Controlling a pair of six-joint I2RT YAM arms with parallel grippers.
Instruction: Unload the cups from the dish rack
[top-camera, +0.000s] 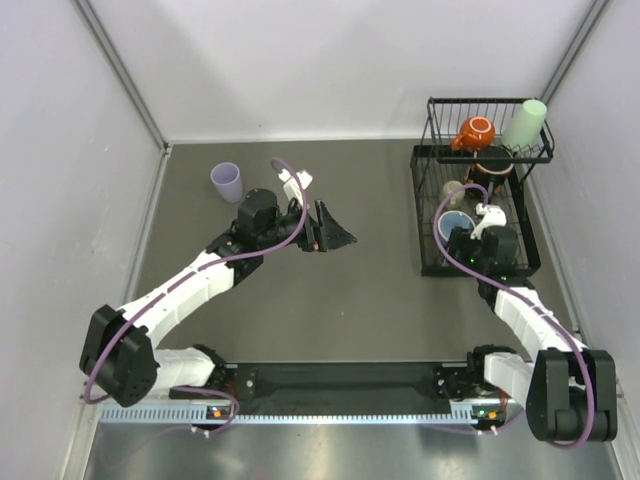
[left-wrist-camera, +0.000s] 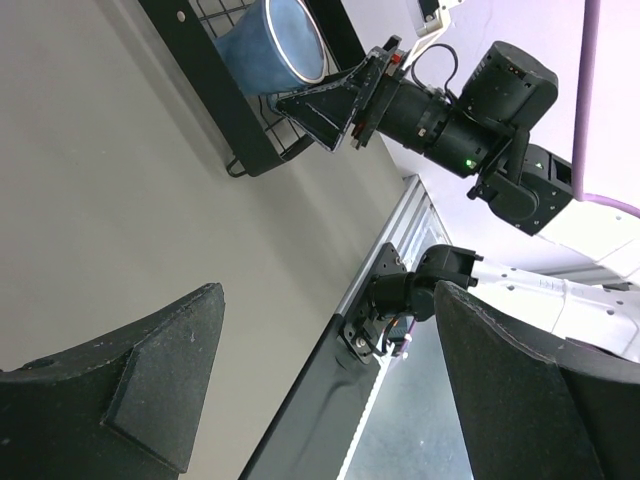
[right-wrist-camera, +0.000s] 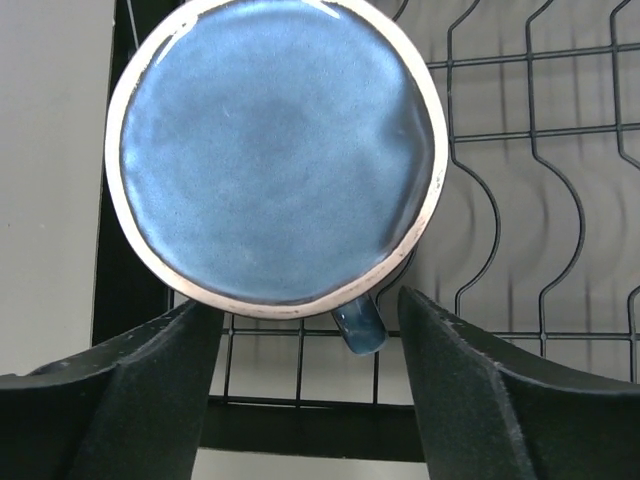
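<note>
Left arm reaches over the middle of the table (top-camera: 330, 320), its fingers (left-wrist-camera: 150, 390) spread wide, nothing between them, hanging over bare gray surface. Left gripper (top-camera: 336, 233) points toward the dish rack (top-camera: 430, 215), well apart from it.

Right gripper (right-wrist-camera: 308, 300) sits low over the front-left corner of the rack, right above the blue mug (right-wrist-camera: 275, 150). Right fingers (right-wrist-camera: 130, 400) are apart, 1 on each side of the mug's handle (right-wrist-camera: 360, 328), at the near rim. Cannot tell if they touch the mug; no grip visible. The mug stands upright on the rack's lower wire floor, mouth up, handle toward the wrist.

1 lavender tumbler (top-camera: 227, 182) stands upright on the table, far left, near the left arm's wrist and away from the rack.

Still in the rack: orange mug (top-camera: 475, 132) and pale green tumbler (top-camera: 526, 124) in the raised basket at the back, black mug (top-camera: 492, 170) just below them, small beige mug (top-camera: 453, 190) just behind the blue mug.
</note>
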